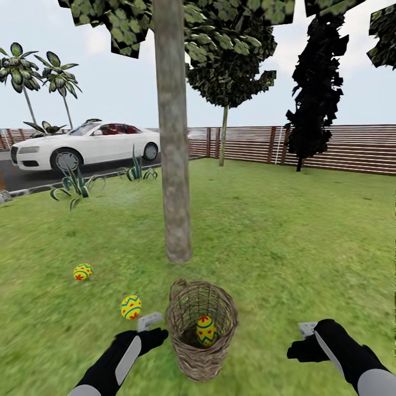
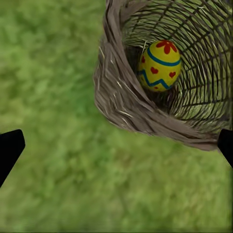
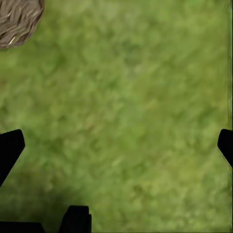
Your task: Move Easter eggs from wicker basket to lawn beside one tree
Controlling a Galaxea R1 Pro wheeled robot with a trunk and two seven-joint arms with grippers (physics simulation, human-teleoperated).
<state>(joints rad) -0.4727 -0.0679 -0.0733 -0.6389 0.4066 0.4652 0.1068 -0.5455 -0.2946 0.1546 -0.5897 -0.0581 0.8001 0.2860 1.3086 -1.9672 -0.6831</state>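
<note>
The wicker basket [image 1: 187, 357] stands on the lawn [image 1: 286, 247] just in front of a bare grey-brown tree trunk [image 1: 174, 165]. One yellow Easter egg [image 1: 206, 330] with red marks and blue bands lies inside it, and it appears again as the egg [image 2: 160, 65] within the woven rim [image 2: 126, 111]. Two more eggs lie on the grass left of the basket, one close [image 1: 131, 307] and one farther [image 1: 83, 271]. My left gripper [image 1: 154, 330] hovers open beside the basket's left rim, empty [image 2: 116, 150]. My right gripper [image 1: 301, 344] is open over bare grass [image 3: 116, 148], right of the basket [image 3: 17, 19].
A white car [image 1: 82, 146] is parked on the road at the far left, behind spiky plants [image 1: 77, 187]. A brown slat fence [image 1: 341, 148] runs along the back, with a second tree [image 1: 223, 137] and a dark conifer [image 1: 316, 88] before it. Open grass lies to the right.
</note>
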